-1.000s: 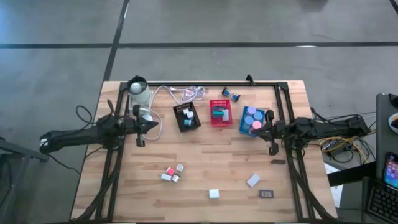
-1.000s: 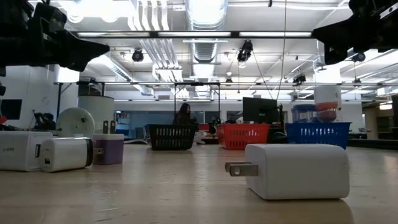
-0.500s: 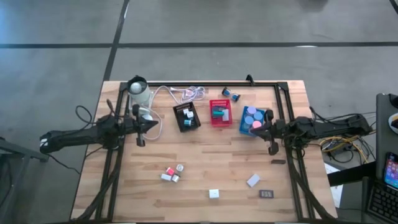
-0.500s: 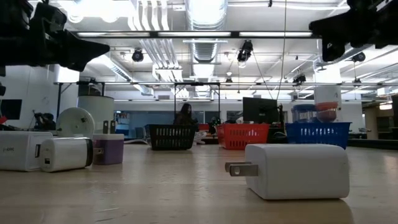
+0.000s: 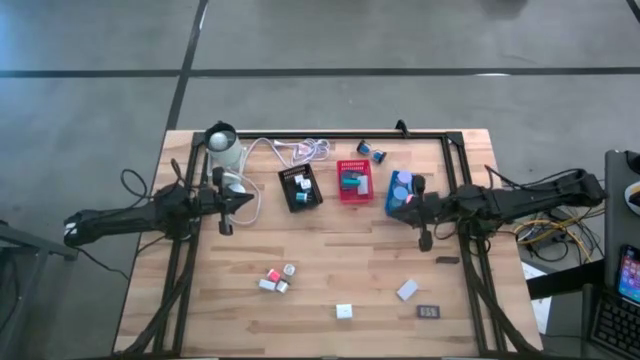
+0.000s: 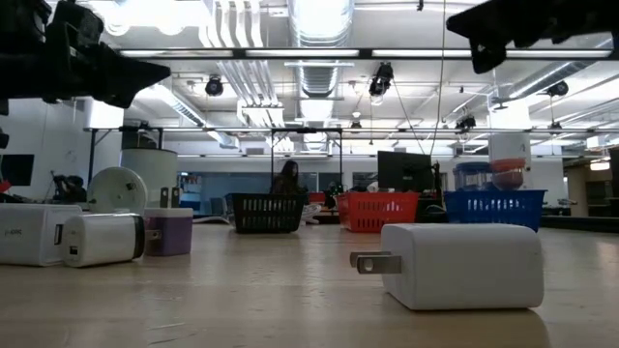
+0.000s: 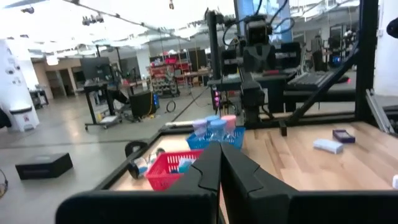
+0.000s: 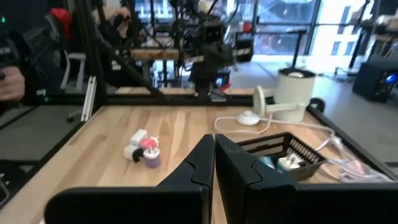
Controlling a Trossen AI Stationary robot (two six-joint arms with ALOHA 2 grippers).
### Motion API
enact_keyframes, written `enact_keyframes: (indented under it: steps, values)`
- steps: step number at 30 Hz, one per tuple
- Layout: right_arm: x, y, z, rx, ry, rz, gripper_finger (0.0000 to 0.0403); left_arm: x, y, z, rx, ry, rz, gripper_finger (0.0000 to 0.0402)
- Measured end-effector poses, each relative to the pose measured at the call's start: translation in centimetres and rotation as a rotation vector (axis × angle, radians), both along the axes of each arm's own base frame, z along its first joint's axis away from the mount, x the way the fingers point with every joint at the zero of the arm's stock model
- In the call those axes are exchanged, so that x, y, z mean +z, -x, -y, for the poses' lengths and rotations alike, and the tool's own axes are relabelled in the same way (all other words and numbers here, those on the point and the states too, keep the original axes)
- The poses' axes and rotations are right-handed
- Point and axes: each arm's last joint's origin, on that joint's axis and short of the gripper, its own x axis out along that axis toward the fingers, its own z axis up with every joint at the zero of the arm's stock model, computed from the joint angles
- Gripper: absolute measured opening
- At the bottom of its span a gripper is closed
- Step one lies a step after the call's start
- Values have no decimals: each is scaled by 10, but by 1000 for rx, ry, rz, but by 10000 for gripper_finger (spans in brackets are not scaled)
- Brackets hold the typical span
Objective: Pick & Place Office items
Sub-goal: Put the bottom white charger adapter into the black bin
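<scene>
Loose office items lie on the wooden table: a pink, white and lavender cluster (image 5: 275, 279), a white block (image 5: 344, 311), another white block (image 5: 406, 290) and a dark rectangle (image 5: 429, 312). In the low view the near white block (image 6: 462, 266) rests flat, with its plug prongs pointing sideways. My left gripper (image 5: 250, 203) hovers shut and level beside the black tray (image 5: 301, 187). My right gripper (image 5: 395, 208) is shut and level over the near edge of the blue tray (image 5: 400, 185). Both grippers are well above the table and hold nothing; their fingers (image 7: 221, 168) (image 8: 214, 158) meet.
A red tray (image 5: 354, 180) stands between the black and blue trays, each holding small pieces. A white lamp (image 5: 222, 148) and a coiled white cable (image 5: 300, 152) sit at the far left. Two blue rolls (image 5: 372, 152) lie by the far rail. A person (image 6: 286, 179) is in the room behind.
My right gripper has moved toward the table's left edge and risen, staying shut and level, so that it now reaches over the blue tray. My left gripper has kept still.
</scene>
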Motion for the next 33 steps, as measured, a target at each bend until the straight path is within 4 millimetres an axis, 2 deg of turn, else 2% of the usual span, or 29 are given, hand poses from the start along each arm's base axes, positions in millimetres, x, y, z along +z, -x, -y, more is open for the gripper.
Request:
enact_keyframes:
  steps: [8,15,22,33]
  values:
    - [19,-38,-19,57,3,-183,13,2,0,0,1,-11,0,5]
    - [30,-73,-42,113,-5,-276,55,-1,0,0,1,-8,-23,5]
    - [26,-103,-66,148,-25,-374,109,-2,0,0,3,-6,-37,5]
    - [13,-151,-103,128,-46,-687,180,-2,0,0,3,9,-35,5]
